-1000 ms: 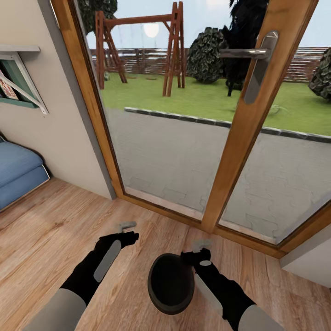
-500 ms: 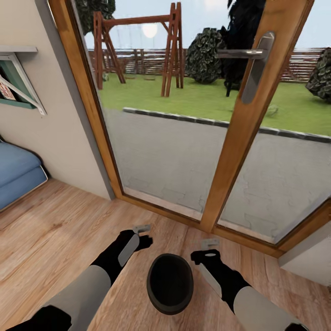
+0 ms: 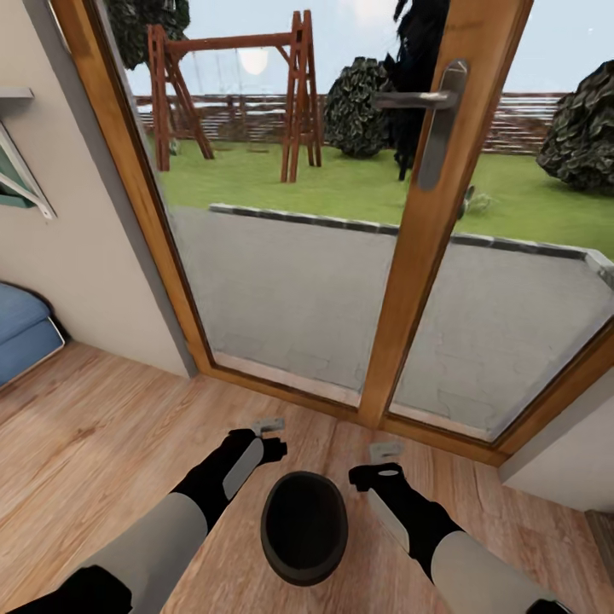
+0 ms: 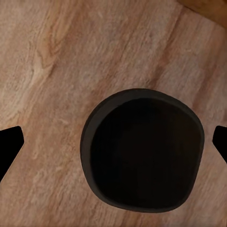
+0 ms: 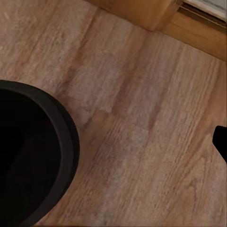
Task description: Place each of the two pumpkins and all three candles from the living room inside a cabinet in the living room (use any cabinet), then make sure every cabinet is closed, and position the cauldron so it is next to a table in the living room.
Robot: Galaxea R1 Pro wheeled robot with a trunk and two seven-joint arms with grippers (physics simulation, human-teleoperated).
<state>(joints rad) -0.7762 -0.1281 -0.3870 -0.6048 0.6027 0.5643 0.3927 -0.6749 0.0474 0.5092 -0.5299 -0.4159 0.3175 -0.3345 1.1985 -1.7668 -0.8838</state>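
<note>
Right now the cauldron sits low in the centre of the frame on the wood floor, mouth upward, roundish with no clear long axis. Your left gripper has jaws apart, straddling it. For the right gripper, the jaws are apart, beside the cauldron. Close squarely on the rim. Beyond stands the glass door.

Matt black pot on warm wood-grain boards by a glazed timber door.

The round black cauldron looks dull and smooth, without shine. The brown plank floor shows streaky wood grain with a soft satin finish. The orange-brown wooden door frame looks smooth and varnished, carrying a brushed grey metal lever handle. The blue couch cushion looks like cloth.
</note>
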